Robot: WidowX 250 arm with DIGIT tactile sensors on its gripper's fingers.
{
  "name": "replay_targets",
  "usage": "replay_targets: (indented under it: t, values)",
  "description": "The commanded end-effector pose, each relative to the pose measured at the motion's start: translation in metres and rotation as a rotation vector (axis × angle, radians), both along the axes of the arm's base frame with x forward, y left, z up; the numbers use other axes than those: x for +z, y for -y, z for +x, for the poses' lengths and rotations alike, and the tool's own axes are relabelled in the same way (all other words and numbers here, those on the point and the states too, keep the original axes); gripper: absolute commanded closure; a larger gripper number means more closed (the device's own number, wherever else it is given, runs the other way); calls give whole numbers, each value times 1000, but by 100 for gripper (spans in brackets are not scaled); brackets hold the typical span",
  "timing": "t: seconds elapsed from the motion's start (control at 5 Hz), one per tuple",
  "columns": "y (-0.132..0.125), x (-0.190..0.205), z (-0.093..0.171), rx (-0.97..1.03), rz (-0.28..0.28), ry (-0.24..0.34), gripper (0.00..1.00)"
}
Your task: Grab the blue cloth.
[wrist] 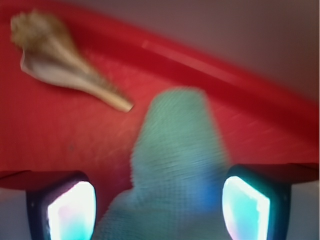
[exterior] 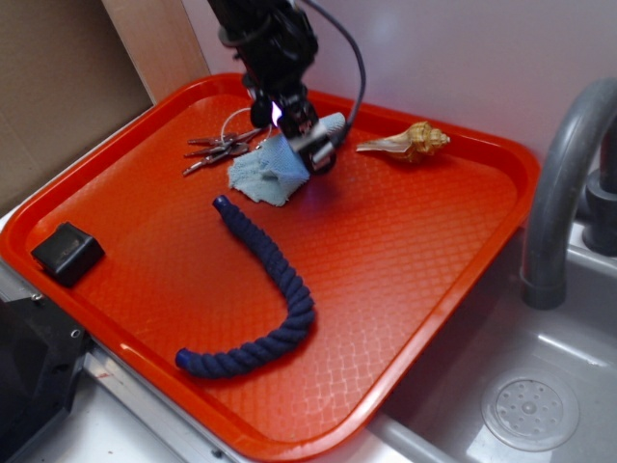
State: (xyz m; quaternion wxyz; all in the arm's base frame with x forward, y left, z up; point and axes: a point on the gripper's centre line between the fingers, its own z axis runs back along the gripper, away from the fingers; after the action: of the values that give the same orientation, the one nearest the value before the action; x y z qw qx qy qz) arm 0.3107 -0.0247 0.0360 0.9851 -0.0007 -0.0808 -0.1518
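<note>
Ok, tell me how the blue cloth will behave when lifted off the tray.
The blue cloth will probably hang limp: it already peaks into a soft fold between the gripper fingers while its edges lie flat on the tray. Its nubby weave likely grips well. It looks thin, so probably light.

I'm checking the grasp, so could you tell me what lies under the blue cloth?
The blue cloth is partly lifted by the gripper; its lower edge rests on the red tray. Anything beneath the folds is hidden.
</note>
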Motion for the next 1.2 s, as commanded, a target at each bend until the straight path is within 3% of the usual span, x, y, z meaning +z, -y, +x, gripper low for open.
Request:
replay_targets:
  t: [0.0, 0.2, 0.4, 0.8, 1.0]
  values:
    - [-12, -14, 17, -11, 19, -13, 0]
    - [-31, -9, 29, 1, 81, 54, 100]
    - [-44, -5, 38, 29, 84, 54, 100]
    - [-45, 7, 28, 20, 57, 60, 100]
    - [-47, 25, 11, 41, 41, 3, 100]
